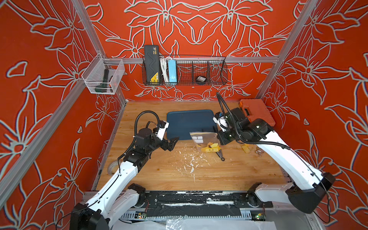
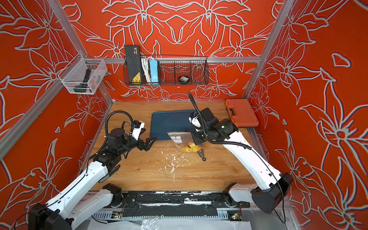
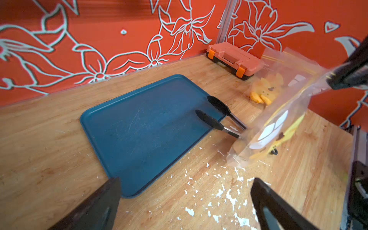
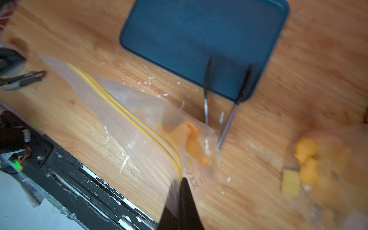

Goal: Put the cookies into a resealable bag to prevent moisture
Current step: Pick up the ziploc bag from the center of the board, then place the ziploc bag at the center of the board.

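On the left, the left gripper (image 1: 172,143) hovers above the wooden tabletop (image 1: 199,175) with its black jaws spread wide and nothing between them, near the left front corner of a dark blue rectangular plastic tray (image 1: 187,121). The tray lies flat at the middle back of the table.

Just right of the tray's front edge hangs the resealable bag (image 1: 201,139), clear and crinkly with a yellow zip line and white printed squares. It tilts, its lower end touching the table amid white crumbs. An orange-yellow cartoon is printed on it at that low end.

A pair of metal tongs with black tips (image 3: 219,117) lies with its tips on the tray's front right corner, and its handles run behind the bag.

The right gripper (image 4: 182,185) is pinched together on the bag's upper edge beside the zip line and holds it up.

Further right, beside the right arm, a cluster of yellow-orange pieces (image 1: 246,148) lies on the table; it is too blurred to tell whether they are loose or bagged.

An orange plastic tool case (image 1: 256,111) sits in the back right corner.
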`<act>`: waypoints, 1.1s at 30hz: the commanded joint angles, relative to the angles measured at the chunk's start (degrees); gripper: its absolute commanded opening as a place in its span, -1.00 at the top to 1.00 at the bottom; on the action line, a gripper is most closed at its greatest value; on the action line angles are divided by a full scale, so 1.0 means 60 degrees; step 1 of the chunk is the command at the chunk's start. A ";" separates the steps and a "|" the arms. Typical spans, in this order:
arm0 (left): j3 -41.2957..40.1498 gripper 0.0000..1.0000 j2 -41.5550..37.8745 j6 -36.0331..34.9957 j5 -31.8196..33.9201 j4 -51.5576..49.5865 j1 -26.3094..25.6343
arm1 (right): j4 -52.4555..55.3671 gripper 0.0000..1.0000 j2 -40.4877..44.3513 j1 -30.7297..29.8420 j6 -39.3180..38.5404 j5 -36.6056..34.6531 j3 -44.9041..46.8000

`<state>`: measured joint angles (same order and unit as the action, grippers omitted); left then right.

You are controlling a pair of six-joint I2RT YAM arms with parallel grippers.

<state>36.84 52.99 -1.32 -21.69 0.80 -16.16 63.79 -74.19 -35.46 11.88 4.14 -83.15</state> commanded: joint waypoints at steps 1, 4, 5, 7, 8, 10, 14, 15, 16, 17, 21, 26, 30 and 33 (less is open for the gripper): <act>0.0603 -1.00 0.0412 0.1468 0.0530 -0.0178 -0.0016 | 0.1584 1.00 0.0102 0.0587 0.0422 -0.1460 -0.0225; 0.1111 -1.00 0.1085 0.2128 0.0949 -0.0896 -0.0016 | 0.1528 1.00 0.0246 0.1323 0.0379 -0.1768 -0.0038; 0.1271 -1.00 0.1258 0.2219 0.0964 -0.1086 -0.0016 | 0.1450 1.00 0.0307 0.1606 0.0365 -0.1913 0.0096; 0.1443 -1.00 0.1468 0.2362 0.0896 -0.1314 -0.0016 | 0.1215 1.00 0.0384 0.2184 0.0371 -0.1885 0.0362; 0.1476 -1.00 0.1534 0.2406 0.0850 -0.1352 -0.0016 | 0.1018 1.00 0.0434 0.2522 0.0413 -0.1789 0.0554; 0.1464 -1.00 0.1598 0.2474 0.0734 -0.1320 -0.0016 | 0.0619 1.00 0.0525 0.3099 0.0519 -0.1580 0.0884; 0.1389 -1.00 0.1616 0.2533 0.0507 -0.1217 -0.0016 | -0.0307 1.00 0.0632 0.3973 0.0794 -0.1555 0.1620; 0.1397 -1.00 0.1627 0.2535 0.0499 -0.1243 -0.0016 | -0.0425 1.00 0.0633 0.4111 0.0823 -0.1588 0.1792; 0.1391 -1.00 0.1640 0.2542 0.0520 -0.1281 -0.0009 | -0.0563 1.00 0.0619 0.4283 0.0872 -0.1693 0.1945; 0.1398 -1.00 0.1642 0.2553 0.0560 -0.1303 -0.0016 | -0.0802 1.00 0.0625 0.4407 0.0926 -0.1873 0.2101; 0.1331 -1.00 0.1590 0.2671 0.0766 -0.1303 -0.0016 | -0.1172 1.00 0.0805 0.4898 0.1063 -0.2069 0.2720; 0.1354 -1.00 0.1515 0.2923 0.1677 -0.1375 -0.0001 | -0.1595 0.29 0.1520 0.5151 0.1115 -0.2036 0.3078; 0.1138 -1.00 0.1055 0.3644 0.3741 -0.1202 0.0122 | -0.2413 -0.77 0.2546 0.5151 0.0681 -0.1698 0.3208; 0.0238 -1.00 0.0690 0.3653 0.4081 0.0417 0.0277 | -0.3901 -0.97 0.3452 0.5151 0.0421 -0.0939 0.3838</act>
<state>41.50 59.20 18.63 -3.77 -4.10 -15.29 48.97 -57.14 -4.60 15.75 -4.99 -62.94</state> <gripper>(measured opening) 0.998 0.980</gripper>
